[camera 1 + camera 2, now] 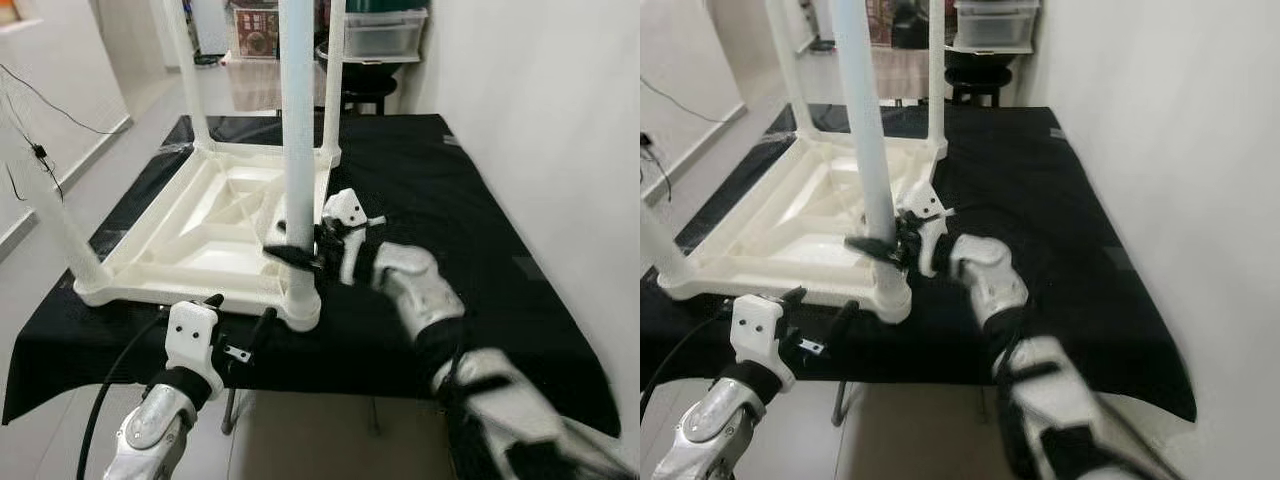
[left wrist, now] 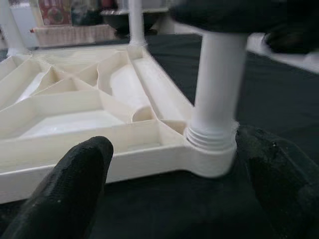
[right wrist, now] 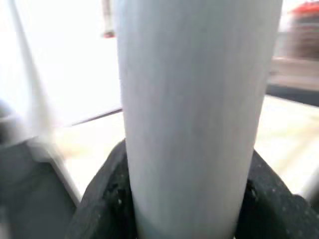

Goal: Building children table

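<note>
Left gripper [image 1: 238, 312]: nearest the camera, at the front edge of the black-covered table [image 1: 470, 200], its two black fingers spread apart and holding nothing; it sits just short of the tabletop's near corner.
Near corner socket [image 2: 212, 149]: in the left wrist view the threaded collar of the leg shows seated in the corner of the tabletop, between the two open fingertips [image 2: 75, 184].
Right gripper [image 1: 300, 255]: clamped around the near leg [image 1: 298, 150] low down, just above the socket; in the right wrist view the black pads [image 3: 107, 199] hug the white tube on both sides.
White children's tabletop [image 1: 200, 230]: lying upside down on the black cloth, ribbed underside facing up (legs pointing upward).
Other legs: one at the far left corner [image 1: 185, 70], one at the far right [image 1: 333, 80], one at the near left [image 1: 60, 235], which seems to lean outward, though lens distortion may account for this.
Background: storage boxes [image 1: 385, 30] beyond the table, white wall [image 1: 560, 120] to the right.
</note>
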